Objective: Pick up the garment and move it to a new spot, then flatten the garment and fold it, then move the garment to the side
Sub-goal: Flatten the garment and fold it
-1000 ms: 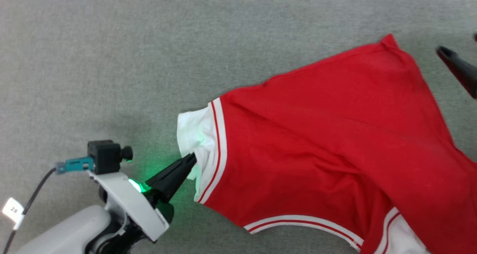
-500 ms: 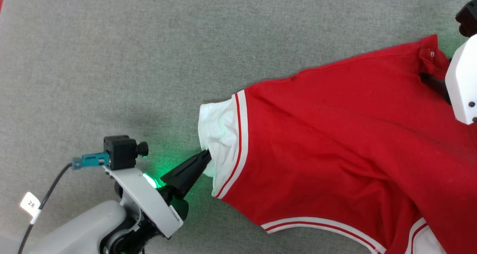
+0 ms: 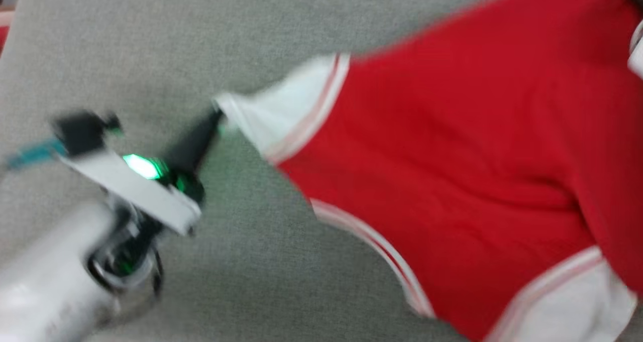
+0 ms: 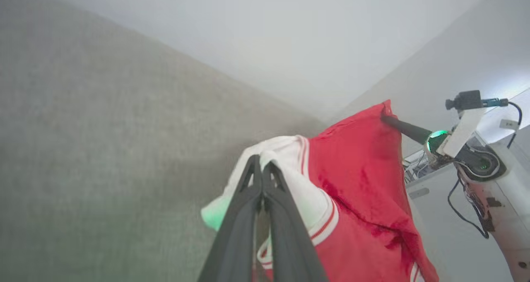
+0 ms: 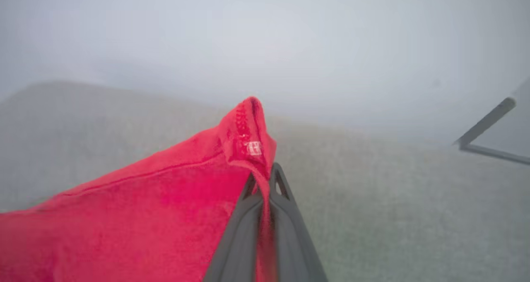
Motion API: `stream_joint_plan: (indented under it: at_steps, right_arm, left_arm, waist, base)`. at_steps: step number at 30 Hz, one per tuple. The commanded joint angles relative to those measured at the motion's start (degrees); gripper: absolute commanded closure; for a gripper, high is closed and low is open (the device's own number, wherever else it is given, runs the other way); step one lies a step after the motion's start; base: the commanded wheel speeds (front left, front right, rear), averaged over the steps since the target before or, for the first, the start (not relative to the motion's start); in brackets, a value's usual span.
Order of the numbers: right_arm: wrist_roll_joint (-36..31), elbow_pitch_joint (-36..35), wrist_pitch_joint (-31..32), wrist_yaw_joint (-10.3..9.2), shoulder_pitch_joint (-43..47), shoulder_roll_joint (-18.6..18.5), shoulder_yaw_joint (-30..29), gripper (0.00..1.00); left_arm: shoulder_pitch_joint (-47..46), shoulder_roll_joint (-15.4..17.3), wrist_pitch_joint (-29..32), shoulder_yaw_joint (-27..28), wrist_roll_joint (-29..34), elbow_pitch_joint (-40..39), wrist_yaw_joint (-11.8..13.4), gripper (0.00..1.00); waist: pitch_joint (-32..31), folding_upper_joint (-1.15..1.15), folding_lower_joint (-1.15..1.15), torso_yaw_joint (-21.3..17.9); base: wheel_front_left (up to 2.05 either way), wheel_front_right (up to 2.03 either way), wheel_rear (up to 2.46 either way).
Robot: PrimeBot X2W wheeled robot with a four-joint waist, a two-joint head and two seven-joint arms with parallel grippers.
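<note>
Left wrist view — left jaws pinch garment (image 4: 364, 170) sleeve | right jaws pinch its red corner

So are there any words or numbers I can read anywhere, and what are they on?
No text here can be read.
Small white label at the corner of the red garment: it has red marks, but they are too blurred to read.
Small white tag at the right edge of the left wrist view: too small to read.
</note>
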Motion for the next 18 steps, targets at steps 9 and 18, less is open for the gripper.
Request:
stream_joint_plan:
  at_steps: [9,18]
  right_arm:
    - [-10.52,11.56,-15.26,-0.07,-17.56,8.59,-19.31,1.00]
    - [-19.55,19.59,-25.43,-0.25,-37.38,14.16,-30.45,1.00]
  left_arm:
    - [-21.74,-2.74,1.04,13.15,-3.37,13.06,1.02,1.00]
    - [-49.70,-5.83,4.94,17.15,-1.81,32.26,0.43,1.00]
  waist:
    - [2.13,0.00,0.00,-3.28]
    - [7.21,0.00,0.00,-6.24]
  base:
    - [0.00,0.00,0.00]
    - [0.00,0.00,0.00]
